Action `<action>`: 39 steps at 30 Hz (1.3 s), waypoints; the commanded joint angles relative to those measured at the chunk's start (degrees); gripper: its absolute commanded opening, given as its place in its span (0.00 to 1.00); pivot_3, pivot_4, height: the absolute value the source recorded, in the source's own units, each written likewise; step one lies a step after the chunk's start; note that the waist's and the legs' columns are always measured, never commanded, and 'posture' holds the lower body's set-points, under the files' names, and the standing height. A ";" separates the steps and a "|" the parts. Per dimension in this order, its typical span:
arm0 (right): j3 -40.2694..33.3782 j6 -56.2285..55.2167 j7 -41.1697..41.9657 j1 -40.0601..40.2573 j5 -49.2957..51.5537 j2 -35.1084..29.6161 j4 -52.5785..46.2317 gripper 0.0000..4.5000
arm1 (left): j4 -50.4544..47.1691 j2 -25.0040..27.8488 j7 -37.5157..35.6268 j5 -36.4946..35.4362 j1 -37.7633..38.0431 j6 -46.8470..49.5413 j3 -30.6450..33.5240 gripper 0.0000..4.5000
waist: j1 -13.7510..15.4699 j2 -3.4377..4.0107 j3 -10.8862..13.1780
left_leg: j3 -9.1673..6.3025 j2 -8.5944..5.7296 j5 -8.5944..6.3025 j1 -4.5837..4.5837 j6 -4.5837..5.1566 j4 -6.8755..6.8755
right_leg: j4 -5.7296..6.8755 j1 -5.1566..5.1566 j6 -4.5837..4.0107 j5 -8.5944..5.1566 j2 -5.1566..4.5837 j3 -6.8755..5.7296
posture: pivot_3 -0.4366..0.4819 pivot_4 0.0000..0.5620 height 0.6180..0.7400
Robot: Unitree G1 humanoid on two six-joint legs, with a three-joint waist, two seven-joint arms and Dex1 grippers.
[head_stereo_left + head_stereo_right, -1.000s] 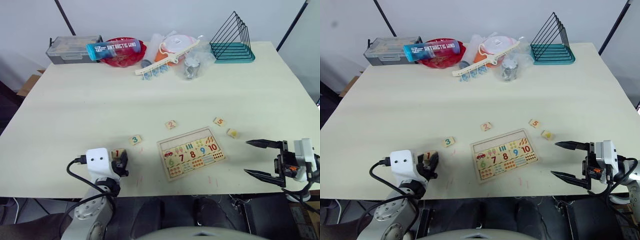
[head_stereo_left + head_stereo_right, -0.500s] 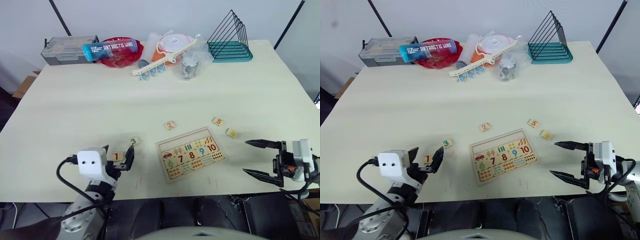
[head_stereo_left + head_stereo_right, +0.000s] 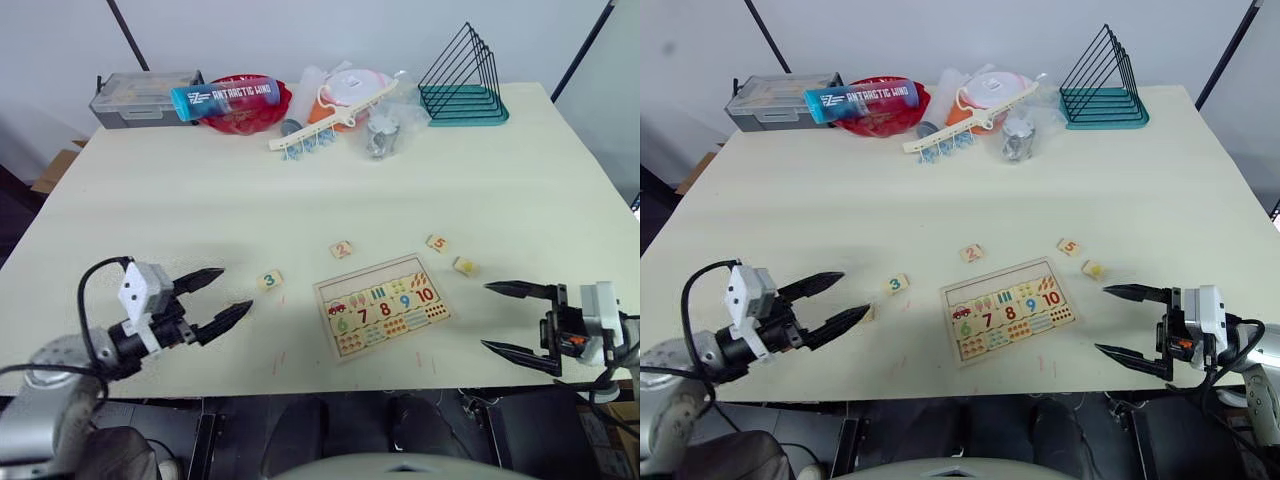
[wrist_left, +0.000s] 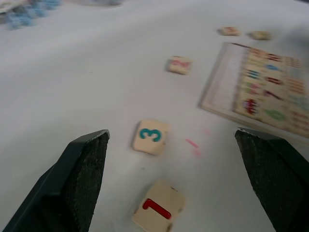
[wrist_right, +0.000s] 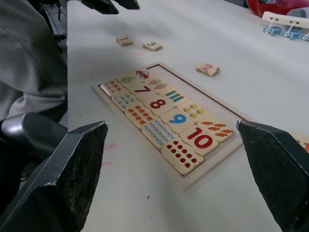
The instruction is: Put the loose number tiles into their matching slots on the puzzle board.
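We see our left gripper [image 3: 218, 296] spread wide, empty, the 1 tile [image 4: 158, 208] lying on the table [image 3: 300, 190] between its fingers. Our right gripper [image 3: 505, 320] gapes too, beside the puzzle board [image 3: 381, 305].

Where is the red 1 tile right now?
The red 1 tile lies flat on the table on the robot's left, just ahead of the open left claw, with the green 3 tile next to it and the puzzle board further right.
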 commanded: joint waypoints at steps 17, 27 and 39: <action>0.06 -0.99 -0.88 -1.89 0.63 0.09 -1.28 1.00 | 48.54 14.70 -27.11 4.99 -30.26 -40.31 -33.22 0.98 | 0.13 -0.09 0.08 | -0.04 -0.01 0.00 -0.03 0.00 0.00 | 0.14 -0.05 0.25 0.15 -0.01 -0.05 | 0.48 0.27 1.00; 0.20 -1.93 -1.15 -2.65 0.09 -0.12 -0.41 1.00 | 52.46 13.21 -27.11 3.82 -32.97 -41.29 -39.55 0.87 | -0.05 -0.09 0.08 | -0.03 0.00 0.00 -0.02 0.01 0.00 | 0.19 -0.05 0.25 0.14 0.02 -0.06 | 0.48 0.27 1.00; 0.08 -1.91 -0.55 -3.29 0.28 -0.81 0.24 1.00 | 53.66 11.50 -27.11 3.72 -30.78 -42.82 -38.53 0.20 | -0.18 -0.02 0.04 | -0.05 0.01 0.00 0.00 0.01 0.00 | 0.21 -0.04 0.25 0.14 0.02 -0.05 | 0.48 0.27 1.00</action>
